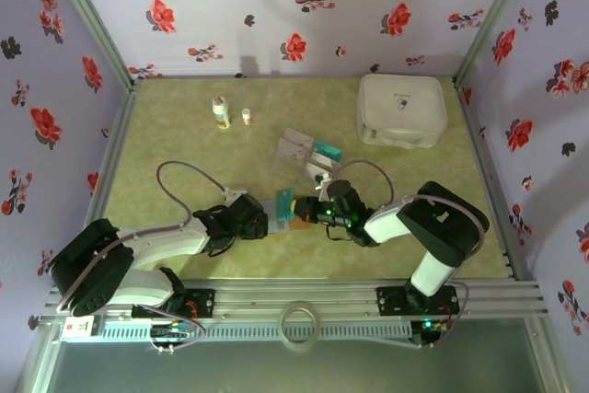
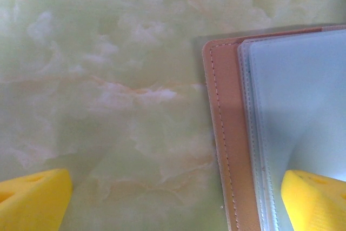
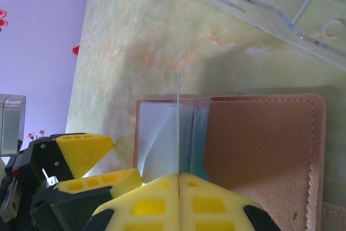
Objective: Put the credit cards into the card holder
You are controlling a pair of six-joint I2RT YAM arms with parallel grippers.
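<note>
One credit card (image 3: pixel 177 128) edge-on in right pincer (image 3: pixel 178 179), card holder (image 3: pixel 259 150) cropped.

Lab-type robot test cell: floral-print walls (image 1: pixel 304 6) behind & beside the right pincer (image 3: pixel 178 178), marble-look tabletop (image 1: pixel 184 163) under it, alu rail (image 1: pixel 304 296) at its near side.

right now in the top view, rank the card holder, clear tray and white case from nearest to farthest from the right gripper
1. card holder, table centre, right under the right gripper and its credit card
2. clear tray, just behind
3. white case, far right corner
</note>
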